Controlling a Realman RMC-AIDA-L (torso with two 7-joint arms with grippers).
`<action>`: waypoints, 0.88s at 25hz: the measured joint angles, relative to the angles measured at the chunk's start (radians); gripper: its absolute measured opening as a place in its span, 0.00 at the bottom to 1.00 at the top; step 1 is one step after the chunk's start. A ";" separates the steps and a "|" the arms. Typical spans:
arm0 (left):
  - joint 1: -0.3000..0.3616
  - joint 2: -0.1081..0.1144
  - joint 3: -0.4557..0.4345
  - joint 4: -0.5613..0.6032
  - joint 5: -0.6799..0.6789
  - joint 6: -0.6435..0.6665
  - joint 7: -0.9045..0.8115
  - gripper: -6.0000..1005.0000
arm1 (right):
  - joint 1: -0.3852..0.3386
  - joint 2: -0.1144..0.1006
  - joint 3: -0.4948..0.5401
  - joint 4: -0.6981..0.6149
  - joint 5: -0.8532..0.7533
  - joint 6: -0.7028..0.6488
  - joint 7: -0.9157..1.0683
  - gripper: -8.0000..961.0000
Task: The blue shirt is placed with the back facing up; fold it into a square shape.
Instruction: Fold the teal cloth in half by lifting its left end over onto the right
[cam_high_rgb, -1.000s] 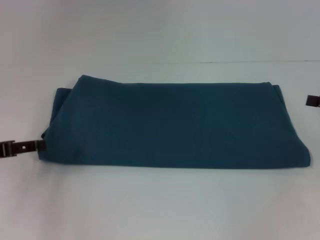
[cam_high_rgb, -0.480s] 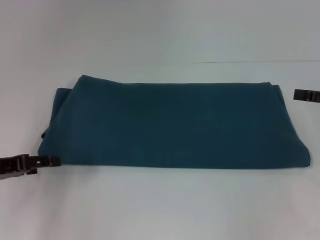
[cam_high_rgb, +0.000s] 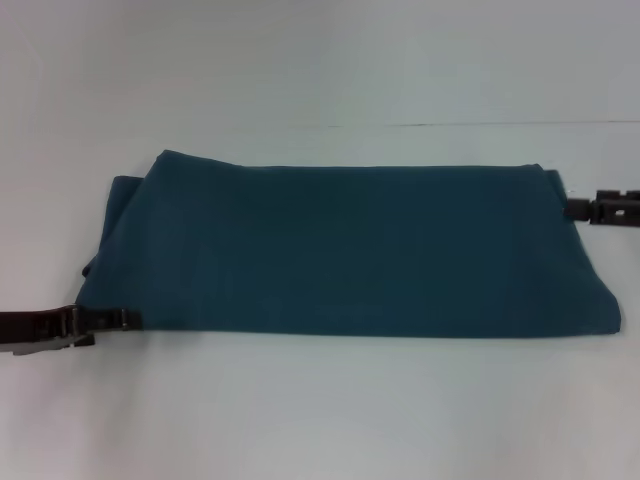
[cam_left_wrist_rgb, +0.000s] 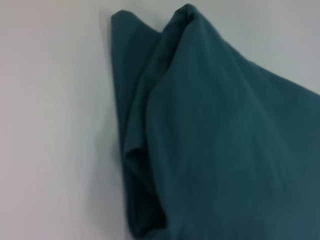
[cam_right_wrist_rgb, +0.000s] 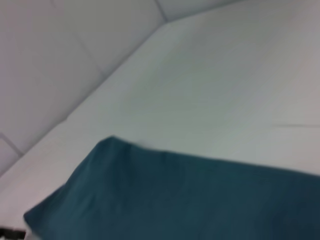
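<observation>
The blue shirt (cam_high_rgb: 350, 250) lies on the white table as a long, plain teal band running left to right, with layered folds at its left end. My left gripper (cam_high_rgb: 120, 320) comes in low from the left and reaches the shirt's near-left corner. My right gripper (cam_high_rgb: 575, 209) comes in from the right and hovers well above the shirt's far-right edge. In the left wrist view the blue shirt (cam_left_wrist_rgb: 225, 150) shows stacked folded edges. In the right wrist view one corner of the blue shirt (cam_right_wrist_rgb: 175, 200) fills the lower part.
The white table (cam_high_rgb: 320, 410) extends in front of the shirt and behind it to a faint seam (cam_high_rgb: 480, 124). Pale wall panels (cam_right_wrist_rgb: 60, 60) rise past the table's far edge in the right wrist view.
My left gripper has slid rightward and toward the near edge, reaching the shirt's near-left corner. My right gripper has moved leftward into view to above the shirt's right edge. The shirt has not shifted.
</observation>
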 joint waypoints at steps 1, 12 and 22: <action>-0.004 0.000 0.000 -0.003 0.009 -0.006 -0.002 0.88 | 0.000 -0.002 -0.017 0.000 0.000 -0.004 -0.002 0.96; -0.040 0.015 0.000 -0.007 0.069 -0.023 -0.032 0.88 | -0.003 0.005 -0.007 0.000 0.006 0.010 -0.004 0.96; -0.063 0.018 0.017 -0.015 0.107 -0.034 -0.056 0.88 | -0.009 0.006 0.033 0.000 0.008 0.009 -0.005 0.96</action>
